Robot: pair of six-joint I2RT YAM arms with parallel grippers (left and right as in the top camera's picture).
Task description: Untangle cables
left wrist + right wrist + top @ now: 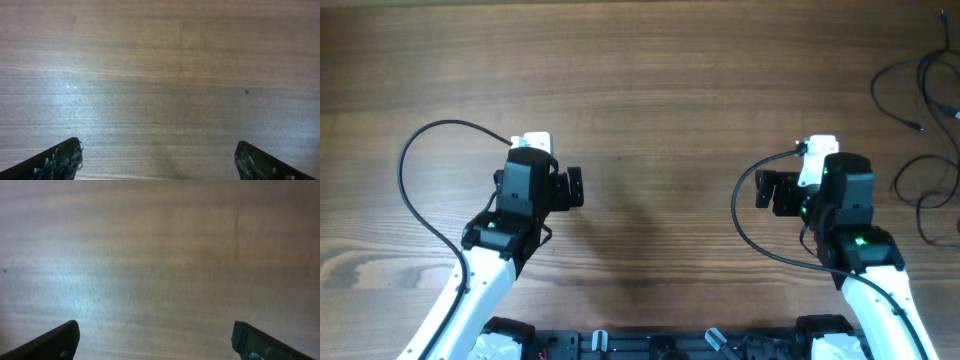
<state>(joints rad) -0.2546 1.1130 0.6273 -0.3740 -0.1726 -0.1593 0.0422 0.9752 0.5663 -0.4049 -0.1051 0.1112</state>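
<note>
The cables [921, 100] are thin black wires in loose loops at the far right edge of the wooden table, seen only in the overhead view. One small plug end [919, 128] lies on the wood. My left gripper [576, 186] is open and empty at left centre, far from the cables. My right gripper [764, 190] is open and empty at right centre, a good way left of the loops. In the left wrist view the left gripper [157, 160] shows only bare wood between its fingers. The right gripper [155, 337] likewise has only wood between its fingers.
The wooden table [650, 90] fills the view. Thicker black arm cables loop out beside each arm, one at the left [415, 190] and one at the right [740, 215]. The robot bases sit at the front edge [660, 340].
</note>
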